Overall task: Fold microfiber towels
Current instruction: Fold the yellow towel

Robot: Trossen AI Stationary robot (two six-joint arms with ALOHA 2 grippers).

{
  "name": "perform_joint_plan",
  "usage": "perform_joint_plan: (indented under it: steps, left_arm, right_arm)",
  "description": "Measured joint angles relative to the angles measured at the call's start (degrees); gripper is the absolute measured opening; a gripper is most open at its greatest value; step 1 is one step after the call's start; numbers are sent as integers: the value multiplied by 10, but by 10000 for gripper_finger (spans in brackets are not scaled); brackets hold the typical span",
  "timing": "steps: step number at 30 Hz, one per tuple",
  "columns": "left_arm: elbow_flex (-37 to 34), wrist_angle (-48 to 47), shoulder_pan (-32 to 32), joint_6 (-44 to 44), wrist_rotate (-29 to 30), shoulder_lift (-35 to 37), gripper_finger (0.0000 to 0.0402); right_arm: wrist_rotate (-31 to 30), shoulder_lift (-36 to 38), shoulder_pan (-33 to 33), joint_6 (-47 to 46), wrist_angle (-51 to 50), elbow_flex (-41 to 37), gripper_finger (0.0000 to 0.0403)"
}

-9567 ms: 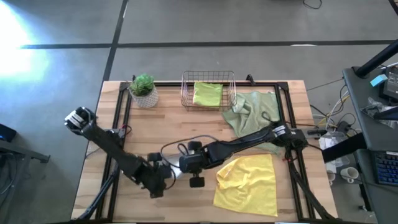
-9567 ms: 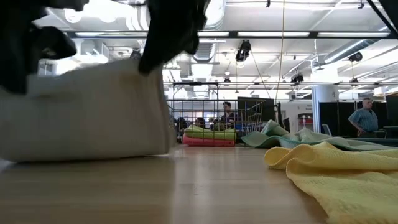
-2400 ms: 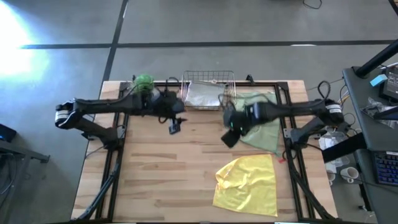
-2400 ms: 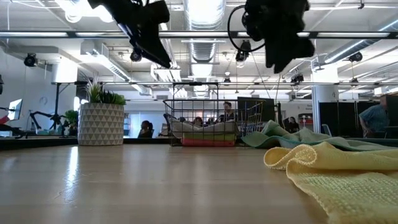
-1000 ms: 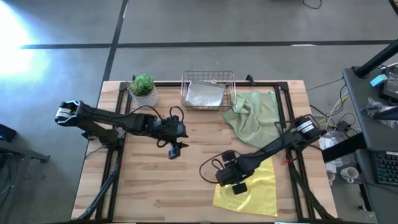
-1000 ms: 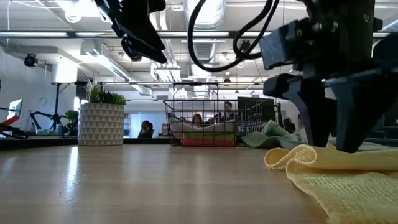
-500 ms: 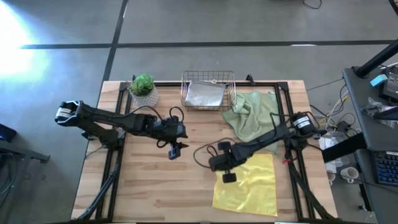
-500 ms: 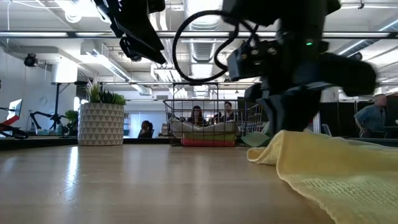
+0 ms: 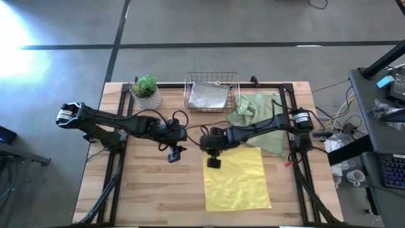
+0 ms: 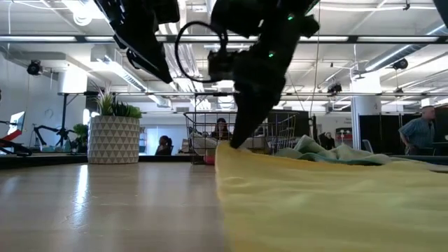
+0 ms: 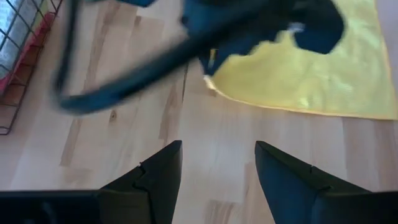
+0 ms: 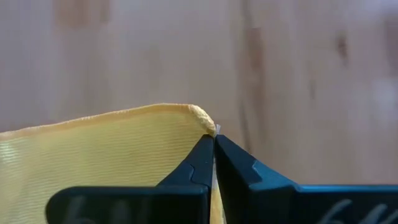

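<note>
The yellow towel (image 9: 237, 180) lies spread out on the table's right half. My right gripper (image 9: 212, 154) is shut on its far-left corner, near the table's middle. My left gripper (image 9: 171, 154) hovers open a little to the left of that corner, with nothing between its fingers (image 11: 158, 171). A pale sage green towel (image 9: 259, 119) lies crumpled at the far right. The wire basket (image 9: 212, 93) at the far edge holds a folded grey towel (image 9: 207, 97) on top of others. My right gripper pinches the yellow towel's far-left corner (image 12: 198, 115) between its two fingertips (image 12: 205, 155). The fingers come from above, slanting down. The corner (image 10: 225, 148) is raised slightly off the wood, while the rest of the towel lies flat on the table.
A potted plant (image 9: 146, 90) stands at the far left corner. Bare wood (image 9: 158, 193) stretches over the near left part of the table. People show in the room beyond the table in the low view.
My right gripper has shut on the yellow towel's far-left corner and moved toward the table's far left. The corner has been dragged along, and the towel has smoothed out from a wrinkled square into a flatter one, its right edge sliding along too.
</note>
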State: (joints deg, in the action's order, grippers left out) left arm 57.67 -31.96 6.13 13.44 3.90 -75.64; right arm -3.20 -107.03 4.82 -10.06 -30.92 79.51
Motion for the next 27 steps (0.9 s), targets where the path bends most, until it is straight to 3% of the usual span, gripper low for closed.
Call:
perform_joint_plan:
  steps: [9,14,21,27]
  left_arm:
    - [0,1,0,-23,0,0,187]
    - [0,-1,0,-23,0,0,187]
    - [0,-8,12,-45,4,3,187]
    - [0,0,26,-48,6,3,187]
  right_arm:
    - [-20,-55,-53,-34,2,95,8]
    - [-1,-96,-60,-27,-8,178,8]
    - [2,-126,-59,-30,-136,271,8]
    - [2,-120,-56,-41,-193,284,8]
